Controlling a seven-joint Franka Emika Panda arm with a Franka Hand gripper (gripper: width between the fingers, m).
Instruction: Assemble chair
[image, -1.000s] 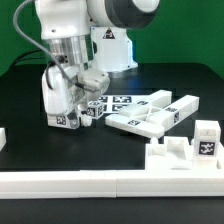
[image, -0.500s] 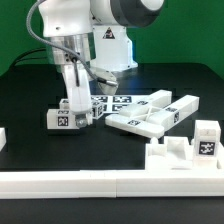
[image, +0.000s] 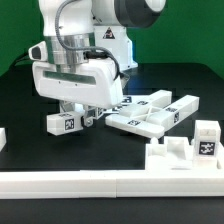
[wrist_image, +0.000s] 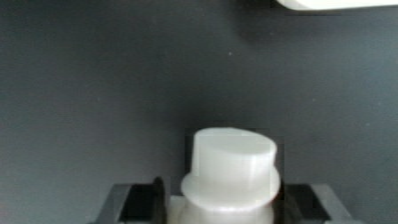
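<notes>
My gripper (image: 84, 116) is shut on a white chair leg (image: 65, 122), a chunky pegged piece with a marker tag on its end, held just above the black table at the exterior view's left. In the wrist view the leg's round peg (wrist_image: 231, 170) sticks out between the two dark fingers (wrist_image: 139, 203), and my gripper (wrist_image: 231, 207) is closed on it. Several other white chair slabs (image: 150, 112) with tags lie in a heap to the exterior view's right. A small tagged block (image: 207, 138) stands further right.
A long plain white rail (image: 100, 183) runs along the front, with a white bracket piece (image: 172, 151) on it. The marker board (image: 118, 101) lies behind the gripper. My own white base, with a warning sticker, is at the back. A white corner (wrist_image: 338, 4) shows in the wrist view.
The hand has turned while still pointing down, and the leg it holds still lies level, tag end now toward the exterior view's left.
</notes>
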